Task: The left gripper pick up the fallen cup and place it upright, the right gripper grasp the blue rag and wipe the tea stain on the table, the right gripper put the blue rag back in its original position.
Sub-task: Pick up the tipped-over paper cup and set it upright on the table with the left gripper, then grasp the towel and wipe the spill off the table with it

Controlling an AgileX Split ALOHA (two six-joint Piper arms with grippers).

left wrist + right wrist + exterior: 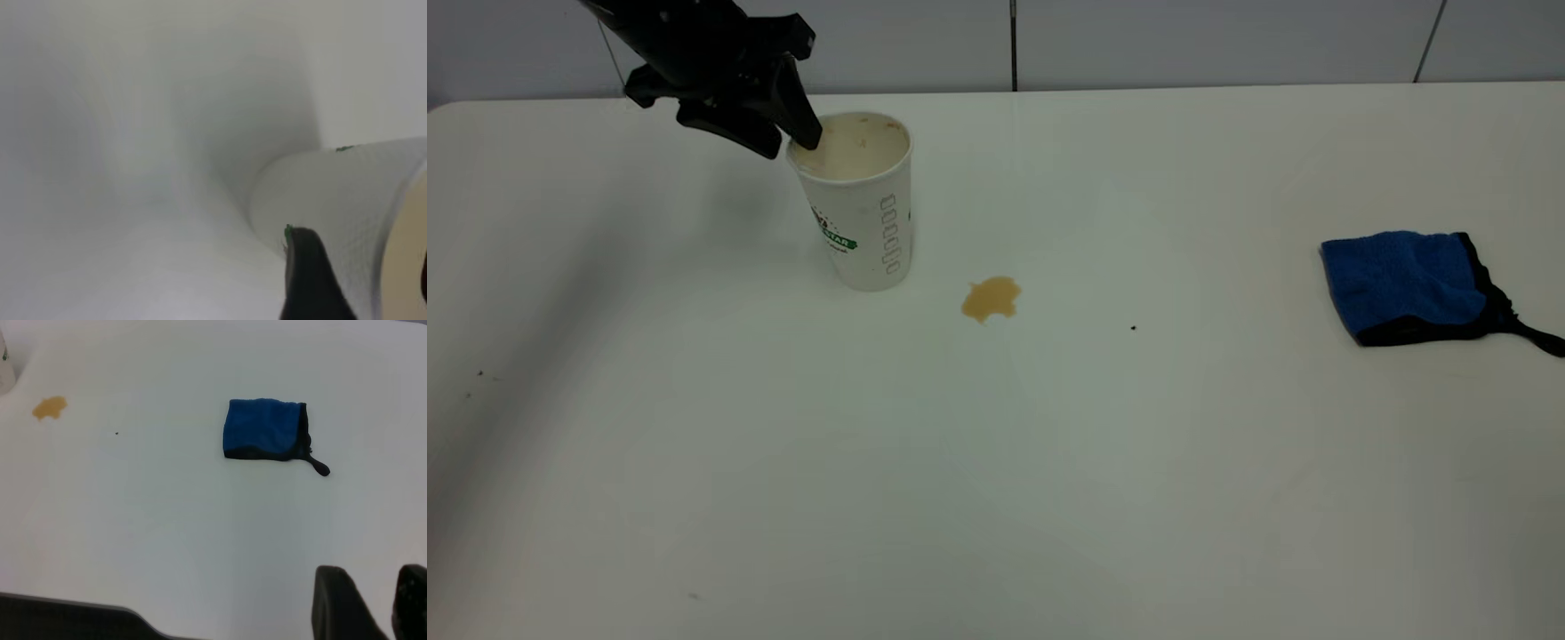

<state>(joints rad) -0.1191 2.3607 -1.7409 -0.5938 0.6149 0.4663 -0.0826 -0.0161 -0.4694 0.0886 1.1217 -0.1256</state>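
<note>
White table [1049,462]: upright cup [863,213], stain [990,299], rag [1405,283].

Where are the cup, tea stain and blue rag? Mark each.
cup [864,222]: exterior view, on the printed side wall.
tea stain [990,298]: exterior view, on the middle of the brown patch.
blue rag [1400,277]: exterior view, on the blue top face.

The cup [860,209] looks like matt white paper with printed markings. At right of the frame, the blue rag [1405,283] is fuzzy cloth with black trim; the table [1049,462] seems smooth, faintly glossy white laminate
</note>
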